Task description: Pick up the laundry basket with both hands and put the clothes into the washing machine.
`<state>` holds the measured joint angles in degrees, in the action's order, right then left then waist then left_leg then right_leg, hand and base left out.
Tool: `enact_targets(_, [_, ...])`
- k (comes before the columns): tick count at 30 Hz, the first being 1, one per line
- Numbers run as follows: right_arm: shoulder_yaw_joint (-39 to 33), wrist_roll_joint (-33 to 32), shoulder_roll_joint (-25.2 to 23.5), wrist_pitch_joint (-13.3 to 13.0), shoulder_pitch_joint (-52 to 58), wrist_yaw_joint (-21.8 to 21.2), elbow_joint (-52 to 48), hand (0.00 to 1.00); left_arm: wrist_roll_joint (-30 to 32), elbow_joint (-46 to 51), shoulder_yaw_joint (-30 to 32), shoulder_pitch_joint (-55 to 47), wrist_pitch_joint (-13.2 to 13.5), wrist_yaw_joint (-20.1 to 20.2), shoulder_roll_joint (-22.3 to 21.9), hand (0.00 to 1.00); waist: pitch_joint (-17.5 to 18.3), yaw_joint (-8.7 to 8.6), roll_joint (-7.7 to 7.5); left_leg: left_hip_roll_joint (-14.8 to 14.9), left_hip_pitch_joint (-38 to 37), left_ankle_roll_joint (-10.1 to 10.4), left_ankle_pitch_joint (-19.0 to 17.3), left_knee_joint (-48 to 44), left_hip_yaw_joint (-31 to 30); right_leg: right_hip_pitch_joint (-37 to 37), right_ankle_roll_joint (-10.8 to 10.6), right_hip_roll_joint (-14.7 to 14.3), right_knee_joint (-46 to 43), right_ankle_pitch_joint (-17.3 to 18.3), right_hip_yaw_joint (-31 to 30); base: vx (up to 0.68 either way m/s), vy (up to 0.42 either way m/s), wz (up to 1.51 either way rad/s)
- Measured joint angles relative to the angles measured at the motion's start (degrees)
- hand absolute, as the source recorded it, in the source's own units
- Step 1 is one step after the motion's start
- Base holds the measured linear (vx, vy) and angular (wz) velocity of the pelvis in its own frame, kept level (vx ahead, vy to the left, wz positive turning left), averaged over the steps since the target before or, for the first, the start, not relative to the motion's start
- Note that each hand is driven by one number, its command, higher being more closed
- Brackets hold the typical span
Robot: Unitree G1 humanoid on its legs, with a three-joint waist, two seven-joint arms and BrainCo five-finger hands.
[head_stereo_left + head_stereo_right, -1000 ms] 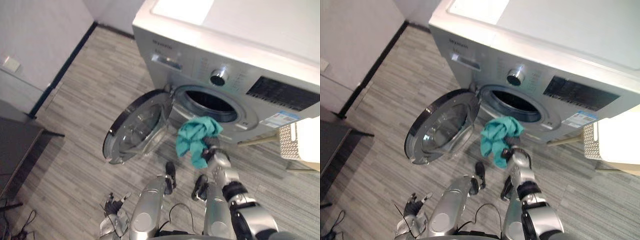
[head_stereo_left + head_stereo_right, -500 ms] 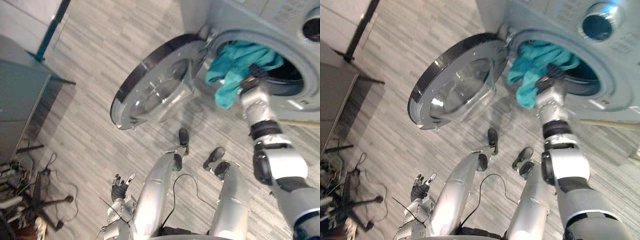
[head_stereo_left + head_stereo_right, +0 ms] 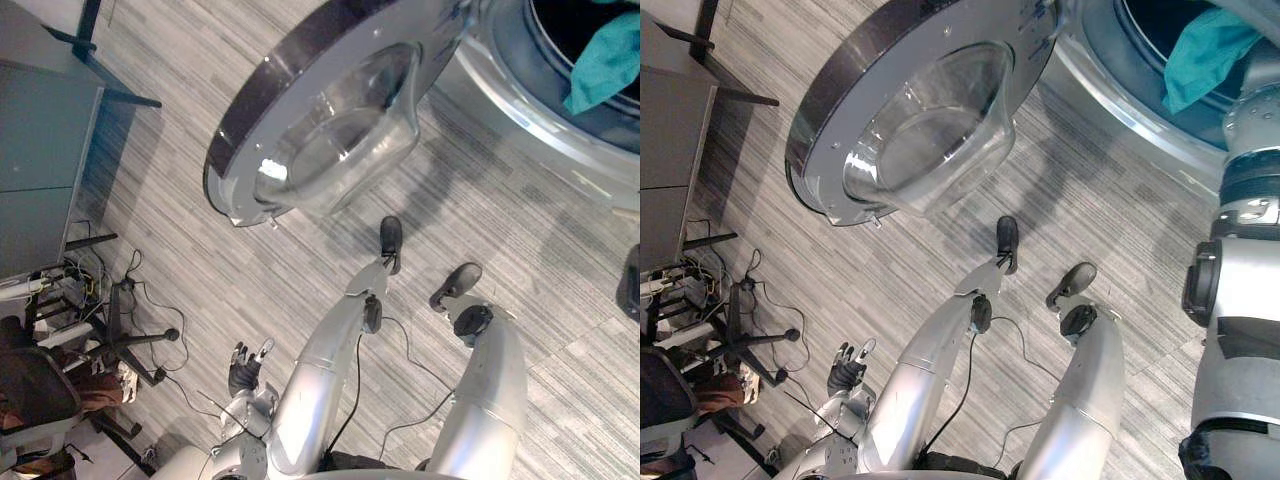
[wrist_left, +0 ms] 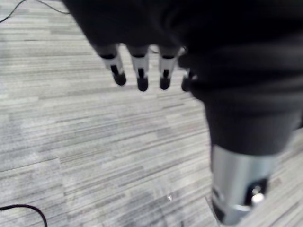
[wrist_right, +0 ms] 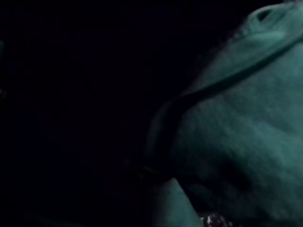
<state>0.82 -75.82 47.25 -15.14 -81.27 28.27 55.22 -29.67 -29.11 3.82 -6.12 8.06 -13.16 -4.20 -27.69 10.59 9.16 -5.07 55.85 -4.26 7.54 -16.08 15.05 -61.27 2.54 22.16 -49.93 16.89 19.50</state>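
Grey floor [image 3: 150,250] | left hand [image 3: 244,375] straight-fingered above it | teal cloth [image 3: 605,60] in drum [image 3: 555,25]

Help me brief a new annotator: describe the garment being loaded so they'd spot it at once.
Find the silver washing machine in the head views' upper right, its round glass door swung open. In its dark drum mouth hangs a teal cloth, the one soft, brightly coloured thing among grey metal and floor.

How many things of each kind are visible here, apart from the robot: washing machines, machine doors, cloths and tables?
Washing machine: 1
Open round glass door: 1
Teal cloth: 1
Dark table: 1
Total: 4
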Motion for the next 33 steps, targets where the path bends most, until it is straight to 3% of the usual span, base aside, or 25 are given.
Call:
enact_targets(8, [-2.8,-4.7,0.0,-10.5,-4.0,5.3,-8.6,1.00,-1.1,-0.8,-1.6,0.8,-0.1,-2.4,0.0,0.00,-0.9,0.27,1.93,0.2,1.8,-0.9,1.0,-0.1,0.7,-2.0,0.3,-0.1,-0.5,-0.2,-0.3,-0.08,0.028,0.00])
enact_targets(9, [-2.8,-4.7,0.0,-11.7,-4.0,5.7,-9.2,0.00,-1.1,-0.9,-1.6,0.8,-0.1,-2.6,0.0,0.00,-0.9,0.29,1.93,0.4,1.9,-0.9,1.0,-0.1,0.7,-2.0,0.4,-0.3,-0.3,-0.3,-0.1,-0.04,0.020,-0.06])
enact_targets(12, [-2.1,-4.3,-2.7,-17.9,-6.1,7.7,-9.3,0.00,-1.1,-1.2,-1.8,0.8,0.2,-3.6,0.0,0.00,-0.9,-0.41,1.91,1.0,2.5,-1.7,1.5,-0.1,0.7,-2.0,0.6,-1.2,0.5,-0.7,0.3,-0.05,0.024,-0.10])
enact_targets(14, [-1.1,-3.5,-3.8,-20.1,-6.7,9.2,-9.3,0.00,-1.1,-1.2,-1.9,0.8,1.0,-3.6,0.0,0.00,-0.9,-0.73,1.89,1.2,2.5,-1.7,1.5,0.0,0.7,-2.0,0.7,-1.3,0.7,-0.7,0.4,-0.03,0.009,-0.06])
enact_targets(18, [0.3,-0.5,-6.4,-21.2,-6.9,10.8,-8.8,0.00,-1.1,-1.2,-1.8,0.3,2.4,-3.6,0.0,0.00,-0.9,-1.71,1.84,1.9,2.0,-1.7,1.5,-0.1,0.7,-1.3,0.7,-2.1,1.0,-0.7,0.7,-0.04,-0.006,-0.03])
enact_targets(21, [0.2,2.5,-7.1,-20.6,-6.9,10.8,-6.5,0.00,-1.1,-1.2,-1.8,0.1,2.5,-3.4,0.0,0.00,-0.9,-1.76,1.84,2.1,1.4,-1.7,1.5,-0.3,0.7,-0.6,0.9,-2.2,0.9,-0.5,0.7,-0.05,-0.023,0.01])
enact_targets(24, [-3.1,3.6,-7.8,-18.1,-6.1,10.3,-6.5,0.00,-1.1,-1.2,-1.6,-0.2,2.4,-3.3,0.1,0.00,-0.9,-1.65,1.83,2.3,1.3,-1.7,1.5,-0.8,0.7,-0.4,0.9,-2.2,0.8,-0.5,0.7,-0.06,-0.009,0.04])
enact_targets(28, [-10.1,9.2,-7.9,-9.3,-1.0,9.4,-6.5,0.00,-1.1,-1.5,-1.7,-0.2,2.4,-3.2,0.1,0.00,-0.9,-0.97,1.83,2.2,-0.7,-1.8,1.4,-1.1,0.6,2.1,0.9,-2.2,1.0,-0.5,0.6,-0.06,0.013,0.08])
enact_targets(29, [-10.0,10.3,-7.9,-5.6,0.3,7.3,-6.4,0.00,-1.1,-1.9,-1.6,-0.3,2.4,-3.1,0.1,0.00,-0.9,-0.92,1.83,2.1,-1.5,-1.9,1.3,-1.1,0.7,2.8,0.9,-2.2,1.1,-0.5,0.3,-0.06,0.014,-0.02])
enact_targets(32, [-5.8,16.0,-7.3,1.9,3.1,2.4,-5.7,0.00,-1.2,-2.0,-1.6,-0.6,2.5,-3.0,0.2,0.00,-0.9,-1.17,1.83,2.1,-3.4,-2.0,1.2,-0.9,0.9,4.4,0.8,-2.3,1.4,-0.5,0.0,-0.07,0.007,-0.06])
enact_targets(33, [-3.9,16.9,-7.0,2.8,3.2,1.5,-4.7,0.00,-1.2,-2.0,-1.6,-0.6,2.5,-3.0,0.2,0.00,-0.9,-1.29,1.83,2.1,-3.8,-2.0,1.2,-0.8,0.9,4.7,0.8,-2.3,1.4,-0.5,0.0,-0.07,-0.003,-0.02])
